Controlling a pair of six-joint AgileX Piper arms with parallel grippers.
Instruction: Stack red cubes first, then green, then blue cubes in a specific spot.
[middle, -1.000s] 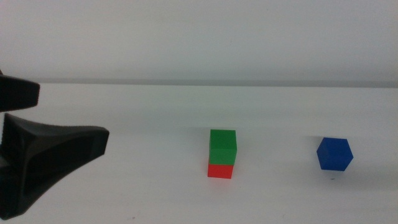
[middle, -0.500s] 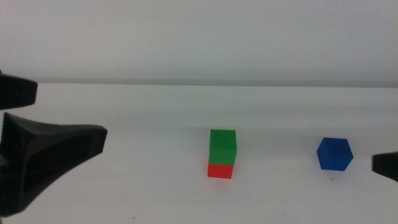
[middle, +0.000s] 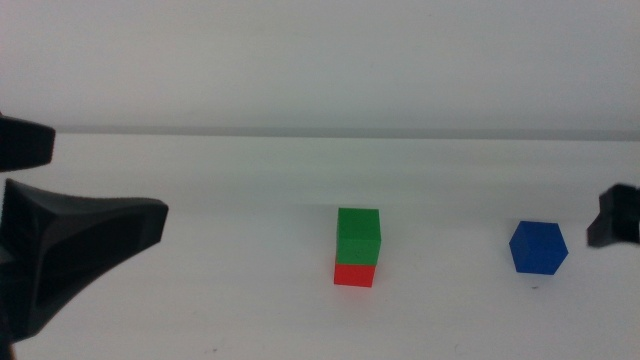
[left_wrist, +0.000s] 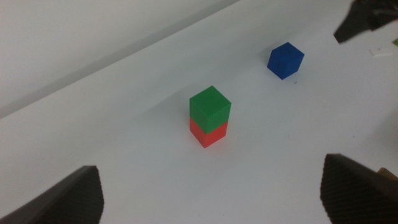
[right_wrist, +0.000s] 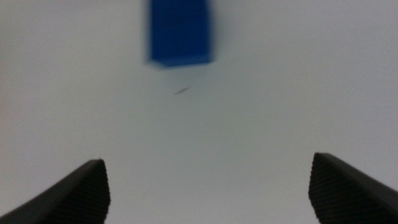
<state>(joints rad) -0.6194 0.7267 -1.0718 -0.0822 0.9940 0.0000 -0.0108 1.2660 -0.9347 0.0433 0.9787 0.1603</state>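
The green cube (middle: 358, 234) sits squarely on the red cube (middle: 354, 275) on the white table, at centre in the middle view. The stack also shows in the left wrist view, green (left_wrist: 210, 106) on red (left_wrist: 206, 135). The blue cube (middle: 538, 247) stands alone to the right of the stack, and also shows in the left wrist view (left_wrist: 285, 60). My left gripper (middle: 105, 182) is open and empty, well left of the stack; its jaws (left_wrist: 211, 199) frame the stack from a distance. My right gripper (middle: 619, 216) shows at the right edge, just beyond the blue cube (right_wrist: 179, 31); it is open (right_wrist: 208, 186) and empty.
The white tabletop (middle: 220, 300) runs back to a pale wall (middle: 320, 60). A small dark speck (right_wrist: 183, 91) lies on the table beside the blue cube. The right arm's gripper (left_wrist: 367, 18) also shows in the left wrist view.
My right gripper has come into the middle view from the right edge and moved up beside the blue cube. My left gripper has drawn back slightly to the left. The cubes have not moved.
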